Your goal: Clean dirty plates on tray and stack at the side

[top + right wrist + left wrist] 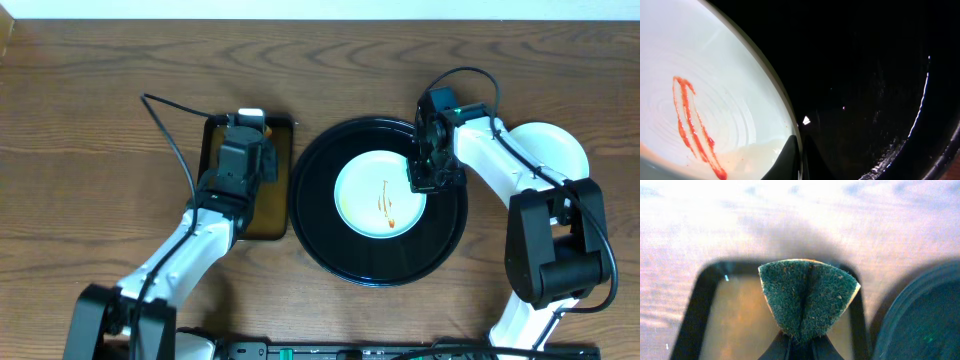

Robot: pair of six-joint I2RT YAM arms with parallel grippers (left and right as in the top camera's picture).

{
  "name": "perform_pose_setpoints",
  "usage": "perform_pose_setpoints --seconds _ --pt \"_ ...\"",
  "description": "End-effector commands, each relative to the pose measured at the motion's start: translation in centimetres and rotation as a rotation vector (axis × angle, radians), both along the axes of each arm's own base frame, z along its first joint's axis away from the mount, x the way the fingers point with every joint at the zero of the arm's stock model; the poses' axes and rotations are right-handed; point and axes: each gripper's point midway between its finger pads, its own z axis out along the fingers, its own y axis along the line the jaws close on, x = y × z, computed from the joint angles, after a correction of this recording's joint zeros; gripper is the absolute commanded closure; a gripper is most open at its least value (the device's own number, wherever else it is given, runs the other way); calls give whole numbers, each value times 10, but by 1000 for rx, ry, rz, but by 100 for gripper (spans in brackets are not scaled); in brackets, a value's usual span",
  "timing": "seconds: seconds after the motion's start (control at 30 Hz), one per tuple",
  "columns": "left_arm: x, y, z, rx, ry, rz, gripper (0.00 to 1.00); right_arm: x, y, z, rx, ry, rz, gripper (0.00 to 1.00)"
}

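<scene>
A white plate (372, 192) with red sauce streaks (386, 203) lies in the round black tray (330, 240). My right gripper (420, 180) is shut on the plate's right rim; in the right wrist view its fingers (801, 162) pinch the plate's edge (730, 100). My left gripper (250, 135) is shut on a folded green sponge (807, 295) and holds it above the small rectangular black tray (285, 215).
A clean white plate (555, 150) lies on the table at the right, partly under my right arm. The rectangular tray (705, 305) has a brownish bottom. The round tray's rim (920, 320) shows at the right of the left wrist view.
</scene>
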Motion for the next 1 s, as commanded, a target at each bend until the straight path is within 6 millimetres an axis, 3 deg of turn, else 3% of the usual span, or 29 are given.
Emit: perform_pose_setpoints --seconds 0.0,0.23,0.3,0.53,0.8,0.97 --pt "6 1 34 -19 -108 4 92 0 -6 1 -30 -9 -2 99" --pt "6 1 79 -55 -237 4 93 0 -6 1 -30 -10 -2 99" --pt "4 2 102 -73 -302 5 93 0 -6 1 -29 -10 -2 99" --pt "2 2 125 -93 -372 5 93 0 -6 1 -30 -9 -2 99" --pt "0 3 118 -86 -342 5 93 0 -6 1 -29 -10 -2 99" --pt "-10 -3 64 -113 -139 5 93 3 -5 1 -26 -22 -1 99"
